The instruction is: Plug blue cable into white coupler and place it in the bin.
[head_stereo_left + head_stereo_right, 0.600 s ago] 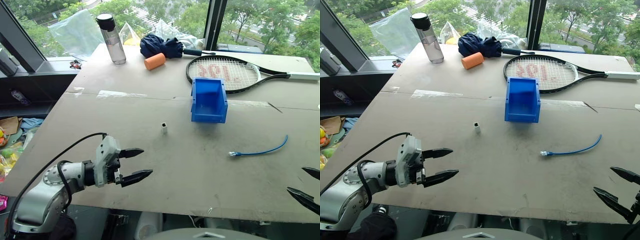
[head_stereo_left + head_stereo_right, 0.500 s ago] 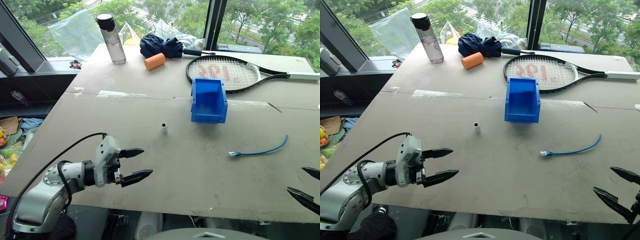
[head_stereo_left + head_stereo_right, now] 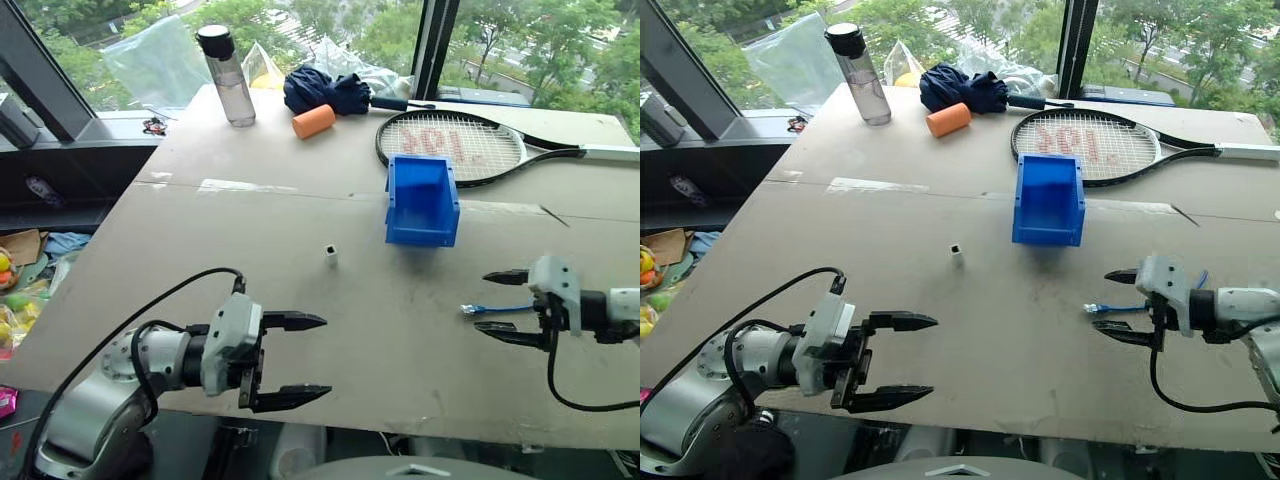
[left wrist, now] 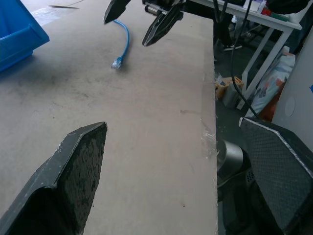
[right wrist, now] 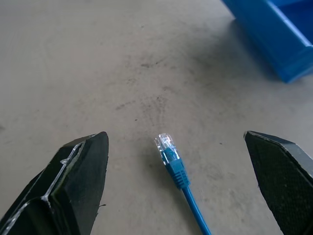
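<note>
The counter (image 3: 250,230) is stretching out in front of me, a broad grey board carrying everything I am working with. Toward its far side a tennis racket (image 3: 455,145) is lying flat, with a dark blue folded umbrella (image 3: 325,92), an orange cylinder (image 3: 313,121) and a clear water bottle (image 3: 223,62) sitting further back. The bin (image 3: 422,200) is sitting just in front of the racket head, its lowered lip facing me. My left gripper (image 3: 297,358) is hovering over the near edge of the counter on my left side, its jaws standing wide apart and holding nothing. My right gripper (image 3: 1118,304) is reaching in from my right, its jaws also spread wide and empty, framing the plug end of the blue cable (image 5: 177,172) without touching it. That cable is lying flat on the counter, well in front of the bin and to its right. The white coupler (image 3: 330,255) is standing upright by itself near the middle of the counter, to the left of the bin and well apart from the cable.
</note>
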Motion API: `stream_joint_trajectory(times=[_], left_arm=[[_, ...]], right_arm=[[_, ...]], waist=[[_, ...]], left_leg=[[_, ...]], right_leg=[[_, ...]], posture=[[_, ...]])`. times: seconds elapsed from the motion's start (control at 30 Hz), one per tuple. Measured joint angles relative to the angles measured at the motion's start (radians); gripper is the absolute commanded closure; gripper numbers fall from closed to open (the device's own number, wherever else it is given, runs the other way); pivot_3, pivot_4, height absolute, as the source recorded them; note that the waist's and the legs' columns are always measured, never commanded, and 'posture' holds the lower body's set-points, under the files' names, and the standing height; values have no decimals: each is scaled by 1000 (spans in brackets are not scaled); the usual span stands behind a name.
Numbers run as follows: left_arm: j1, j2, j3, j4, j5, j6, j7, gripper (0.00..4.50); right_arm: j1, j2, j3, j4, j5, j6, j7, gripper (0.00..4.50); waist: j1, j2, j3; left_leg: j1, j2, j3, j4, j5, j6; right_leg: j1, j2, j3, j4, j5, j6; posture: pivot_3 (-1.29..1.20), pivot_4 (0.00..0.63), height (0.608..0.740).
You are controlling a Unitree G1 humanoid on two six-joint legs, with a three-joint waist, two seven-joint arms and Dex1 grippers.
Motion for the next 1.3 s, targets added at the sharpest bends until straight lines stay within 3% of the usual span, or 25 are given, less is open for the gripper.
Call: stream_joint_trajectory(times=[0.03, 0.13, 0.17, 0.37, 0.53, 0.67, 0.83, 0.93, 1.07, 1.13, 1.3], left_arm=[[0, -1, 1, -3, 0, -2, 2, 81], [8, -2, 1, -6, 3, -18, 11, 0], [17, -2, 4, -7, 4, -20, 13, 0], [36, -2, 29, -9, 4, -20, 51, 0], [-26, -42, 12, -42, 14, 9, 170, 0], [-110, -52, -33, -40, 81, 30, 253, 0], [-304, -9, -124, 40, 132, 156, 289, 0], [-377, -11, -164, 128, 144, 169, 254, 0], [-448, -30, -256, 199, 190, 148, 211, 0], [-515, -53, -335, 260, 252, 123, 180, 0], [-650, -162, -467, 400, 358, 80, 160, 0]], right_arm=[[-32, 7, 31, 32, -12, -7, 15, 5], [-150, 37, 138, 201, -87, -33, 49, 1273], [-161, 39, 150, 232, -100, -40, 53, 1984], [-168, 40, 154, 227, -103, -30, 78, 4456], [-187, 88, 185, 129, -102, 43, 54, 4456], [-322, 229, 265, 7, -94, 183, -27, 4456], [-466, 366, 457, 136, -257, 214, -139, 4456], [-488, 374, 470, 218, -282, 128, -138, 2971], [-430, 336, 428, 184, -279, 55, -141, 1630], [-265, 284, 314, 6, -154, 116, -121, 1630], [51, 215, 49, -356, 57, 203, -151, 1630]], waist=[[-1, 0, 0], [-9, -1, 0], [-9, -1, 0], [-5, -1, 0], [-10, -1, 0], [-27, 0, 0], [-16, -2, -1], [-16, -4, -3], [-4, -4, -4], [23, -4, -3], [12, -5, -3]], left_leg=[[0, 0, 0, 0, 0, 0], [1, 0, 2, 1, 0, 0], [1, 0, 2, 1, 0, 0], [1, 1, 1, 1, 0, 0], [2, 1, 2, 1, 0, 0], [2, 3, 1, 1, 0, 0], [1, 1, 0, 1, 0, 0], [1, 1, 2, 2, 0, 0], [1, 1, 2, 2, 0, 0], [-2, 0, -2, 2, 0, 0], [-2, 0, -1, 5, -1, 2]], right_leg=[[0, 0, 0, 0, 0, 0], [0, 0, 2, 0, 0, 0], [0, 0, 3, 0, 0, 0], [0, 1, 2, 1, 0, 0], [1, 2, 3, 2, 1, 2], [0, 4, 3, 2, 3, 5], [0, 4, 2, 2, 4, 6], [0, 4, 5, 1, 4, 6], [0, 4, 4, 1, 4, 6], [0, 3, 2, 0, 4, 7], [1, 4, 5, 0, 4, 7]], posture=[[0, 150, 740], [0, 150, 740], [0, 150, 740], [0, 150, 740], [0, 150, 740], [0, 150, 740], [0, 150, 740], [0, 150, 740], [0, 150, 740], [0, 150, 740], [0, 150, 740]])
